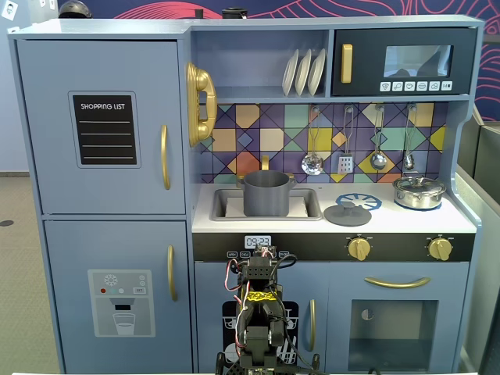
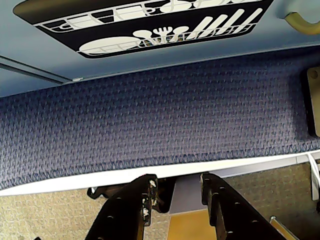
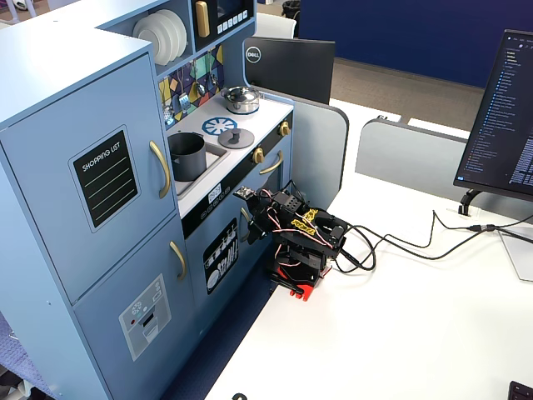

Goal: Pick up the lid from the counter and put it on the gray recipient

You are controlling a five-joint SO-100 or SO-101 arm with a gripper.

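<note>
Lid (image 1: 348, 214) lies between gray pot (image 1: 266, 193) and silver pot (image 1: 419, 191) — tool (image 2: 177, 192) apart.

In a fixed view facing the toy kitchen, the gray recipient (image 1: 266, 193) stands in the sink (image 1: 309, 205) at the left of the counter (image 1: 461, 223). The lid (image 1: 348, 214) lies on the counter just right of the sink, overlapping the front edge of the burner print (image 1: 359, 201). The silver pot (image 1: 419, 191) sits further right, near the counter's far end. Plates (image 1: 304, 72) stand on the shelf above, left of the microwave (image 1: 406, 61). The arm (image 1: 259, 312) is folded below the counter, before the lower doors. The gripper (image 2: 176, 192) points down at the table edge in the wrist view.
</note>
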